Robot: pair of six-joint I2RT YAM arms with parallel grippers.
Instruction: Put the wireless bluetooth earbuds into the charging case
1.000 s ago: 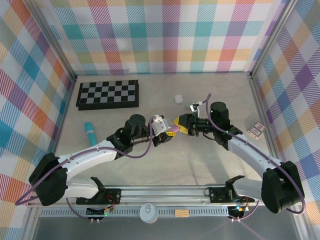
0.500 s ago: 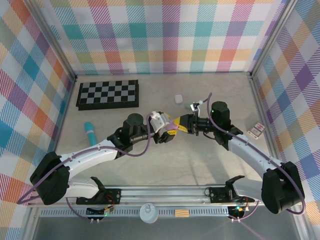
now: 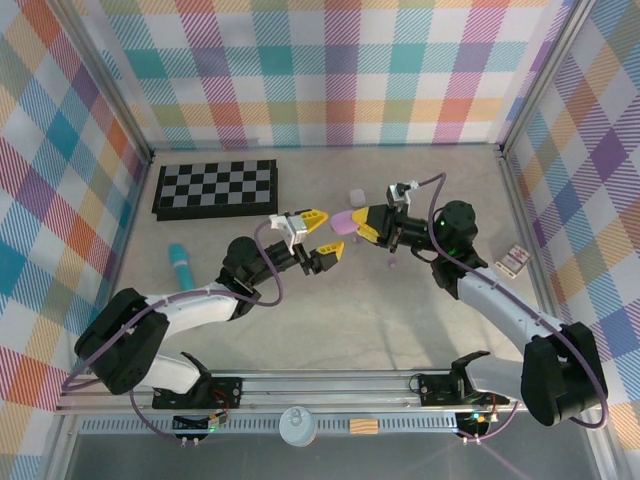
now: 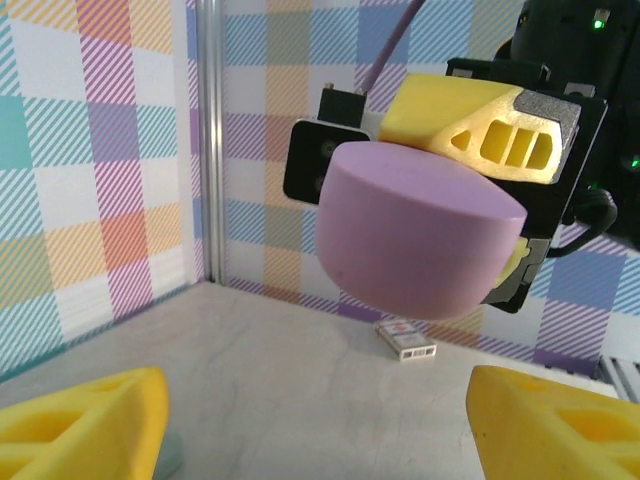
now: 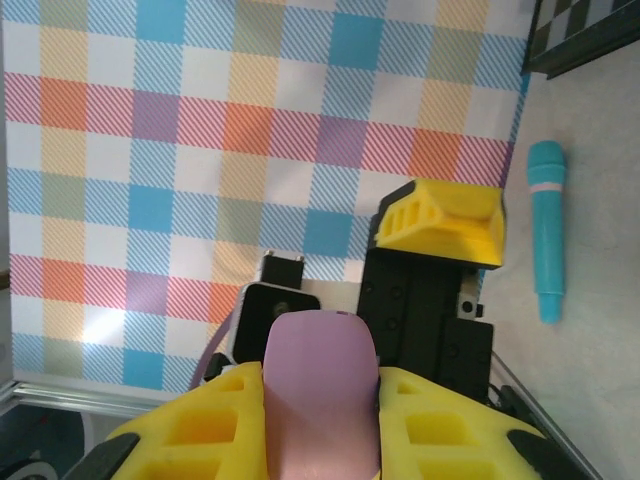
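The right pincer (image 3: pixel 361 224) is clamped on a lavender pebble-shaped charging case (image 3: pixel 343 222), which it holds raised off the grey tabletop (image 3: pixel 330 320). In the right wrist view the case stands between the two yellow fingers (image 5: pixel 410 385) and touches both. The left pincer (image 3: pixel 322 234) faces it tip to tip, with its yellow jaws spread wide apart. In the left wrist view the case hangs just ahead of that gap, clear of both left fingers.

A tiny purple bean-sized earbud (image 3: pixel 392 263) lies on the table just to the near side of the right pincer's body, touching neither pincer. It is too small to make out in any detail. A small pale pebble-shaped case (image 3: pixel 355 196) rests on the table just beyond the right pincer's tips, toward the back wall. A teal plastic cylinder (image 3: pixel 181 264) lies well off to the left pincer's outer side, near its forearm. A folded black-and-white chessboard (image 3: pixel 216 186) lies beyond the left pincer, close to the back wall. A small printed card box (image 3: pixel 512 261) sits well out on the right pincer's outer side, by the right wall.
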